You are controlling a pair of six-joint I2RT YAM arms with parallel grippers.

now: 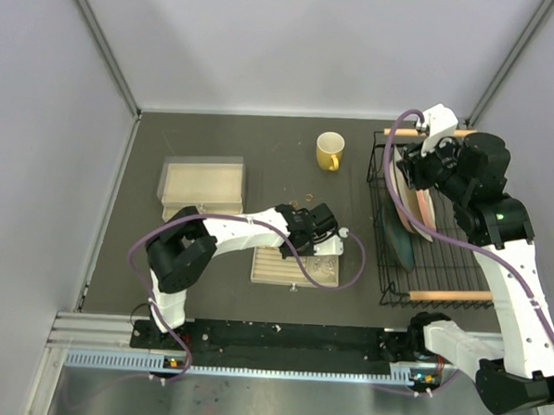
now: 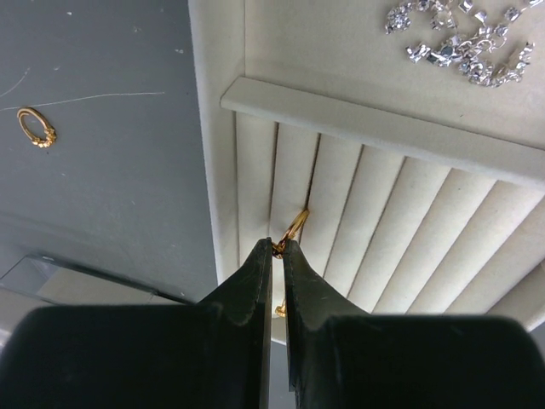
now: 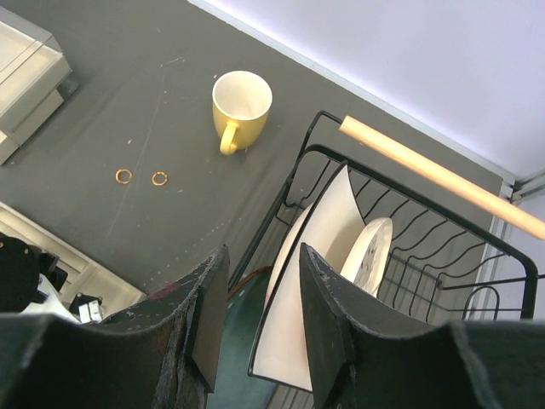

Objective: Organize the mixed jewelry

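Closest to my left wrist lens, the left tool [image 2: 278, 247] is pinched shut on a gold ring [image 2: 294, 228], its tips at a slot between the padded rolls of the cream jewelry box [image 2: 217, 170]. The silvery cluster [image 2: 460, 43] already lies in the box's open compartment. Two loose rings [image 3: 124, 176], thin shiny hoops, sit on the counter [image 3: 102, 102] near the yellow mug [image 3: 241, 104], so I judge the sorting under halfway. The right tool [image 3: 264, 290] hangs parted and empty above the dish rack [image 3: 426, 168].

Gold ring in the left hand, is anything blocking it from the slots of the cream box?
Nothing visible. The left hand holds the gold ring right at a groove between the cream box's rolls.
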